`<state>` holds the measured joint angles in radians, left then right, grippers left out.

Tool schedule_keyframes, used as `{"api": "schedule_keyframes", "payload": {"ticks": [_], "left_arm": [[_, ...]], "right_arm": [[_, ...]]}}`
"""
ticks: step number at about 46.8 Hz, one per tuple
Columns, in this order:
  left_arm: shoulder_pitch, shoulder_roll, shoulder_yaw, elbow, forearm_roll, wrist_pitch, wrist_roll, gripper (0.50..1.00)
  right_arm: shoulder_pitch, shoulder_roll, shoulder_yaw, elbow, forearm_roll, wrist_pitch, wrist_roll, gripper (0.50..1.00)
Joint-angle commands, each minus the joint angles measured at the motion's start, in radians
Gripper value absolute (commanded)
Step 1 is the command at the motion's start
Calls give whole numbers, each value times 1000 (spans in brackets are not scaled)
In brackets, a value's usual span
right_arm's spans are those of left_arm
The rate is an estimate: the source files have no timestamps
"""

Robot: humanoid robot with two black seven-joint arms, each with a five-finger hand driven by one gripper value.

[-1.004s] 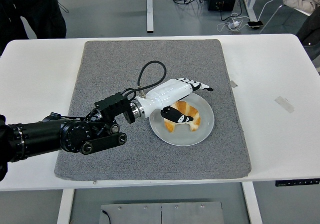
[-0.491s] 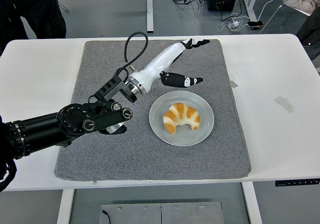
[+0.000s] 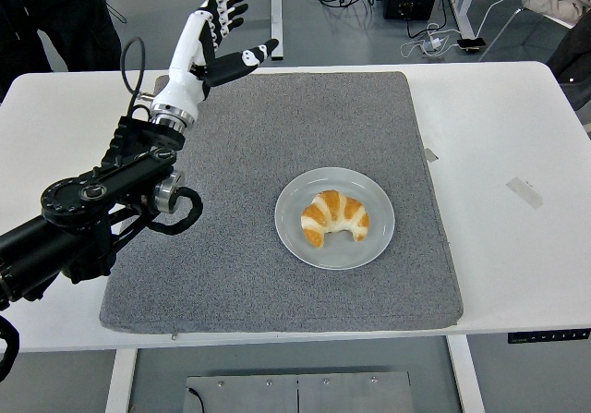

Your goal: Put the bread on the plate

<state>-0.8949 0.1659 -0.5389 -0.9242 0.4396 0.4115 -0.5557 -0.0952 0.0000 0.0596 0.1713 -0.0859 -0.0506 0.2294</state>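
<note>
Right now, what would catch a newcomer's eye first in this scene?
Probably the golden croissant lying on the white plate near the middle of the grey mat. Next, the robot's left hand, raised high over the mat's far left corner with fingers spread, holding nothing.

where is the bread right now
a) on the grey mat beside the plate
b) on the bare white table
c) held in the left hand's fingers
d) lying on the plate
d: the bread lies on the plate on the grey mat, while the left hand is raised near the mat's far left corner, fingers spread and empty.
</note>
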Motion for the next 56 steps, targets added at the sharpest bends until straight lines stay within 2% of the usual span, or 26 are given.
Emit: {"api": "schedule_keyframes", "payload": {"ticks": [1,12,17,25,31,37,56], "left_arm": [[24,3,-64,4,-36,-36,-7,878],[97,3,-199,70,-107,-140,-16,877],[117,3,-228,132,-159,-224,-20,877],[110,-9,-248,318,-248,-365,-27,877],[105,-14,-248,380,-280,-437,-27,877],[105,-14,-248,386,-308,-473,-26,877],[105,-37,-248,419,-364,-522,-21,878]], "right_arm": [[0,0,0,-1,0,0,1,1000],[0,0,0,0,0,0,1,1000],[0,0,-1,-1,0,0,1,1000],[0,0,0,0,0,0,1,1000],[0,0,0,-1,0,0,-1,1000],[0,0,0,0,0,0,1,1000],[17,0,2,10,0,3,1,1000]]}}
